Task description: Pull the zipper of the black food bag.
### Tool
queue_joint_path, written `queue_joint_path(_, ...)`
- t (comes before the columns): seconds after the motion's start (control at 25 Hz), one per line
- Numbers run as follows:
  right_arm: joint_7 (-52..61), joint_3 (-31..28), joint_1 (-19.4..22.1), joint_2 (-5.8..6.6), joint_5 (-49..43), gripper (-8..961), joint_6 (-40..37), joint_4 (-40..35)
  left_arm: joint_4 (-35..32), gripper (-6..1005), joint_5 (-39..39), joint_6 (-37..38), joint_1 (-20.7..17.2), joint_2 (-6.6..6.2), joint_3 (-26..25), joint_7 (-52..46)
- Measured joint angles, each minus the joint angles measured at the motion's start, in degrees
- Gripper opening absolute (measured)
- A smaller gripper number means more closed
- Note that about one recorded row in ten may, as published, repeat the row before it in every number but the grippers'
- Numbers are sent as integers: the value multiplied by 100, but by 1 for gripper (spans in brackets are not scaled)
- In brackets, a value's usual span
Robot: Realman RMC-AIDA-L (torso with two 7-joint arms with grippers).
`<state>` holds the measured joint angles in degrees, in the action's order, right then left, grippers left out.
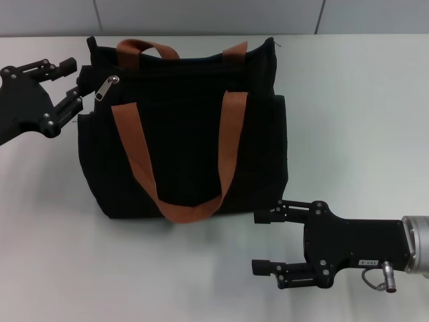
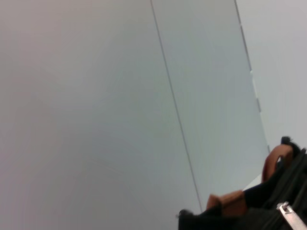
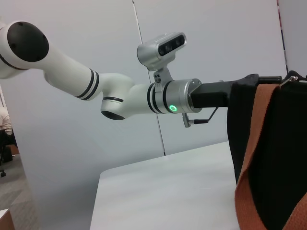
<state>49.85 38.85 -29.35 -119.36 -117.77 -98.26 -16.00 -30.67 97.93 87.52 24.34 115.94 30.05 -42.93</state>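
Observation:
The black food bag (image 1: 188, 147) lies in the middle of the table, one rust-brown strap draped over the front, the other at the back of the top. The zipper's silver pull tab (image 1: 107, 88) sits at the bag's upper left end and also shows in the left wrist view (image 2: 289, 214). My left gripper (image 1: 80, 84) is open at that end, its two fingers straddling the bag's left edge, a short way left of the pull tab. My right gripper (image 1: 260, 241) rests open on the table below the bag's lower right corner, holding nothing. The right wrist view shows the bag (image 3: 283, 158) close by.
White table (image 1: 362, 94) stretches right of the bag and in front of it. A pale wall runs behind. In the right wrist view the left arm (image 3: 120, 96) reaches across to the bag's far end.

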Motion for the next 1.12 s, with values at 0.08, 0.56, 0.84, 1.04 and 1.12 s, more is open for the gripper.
queue_joint_path(0.08,0,0,-5,0,3,775,0,3,-1,360,-7,124,-14,-11,0,2)
queue_joint_path(0.56,1294,0,-144,14,1228,775,-956,31,-7,102,-11,355,-82,31,0,1)
queue_joint_path(0.84,3386,4,-472,26,2565,776,-1019,-236,3,27,-11,385,-125,48,1,1)
queue_joint_path(1.04,4990,69,-1063,61,2577,776,-829,-778,-11,27,-12,403,-135,70,0,1)
queue_joint_path(1.12,5534,142,-1336,89,2531,776,-697,-918,-12,27,-18,428,-136,79,0,2)
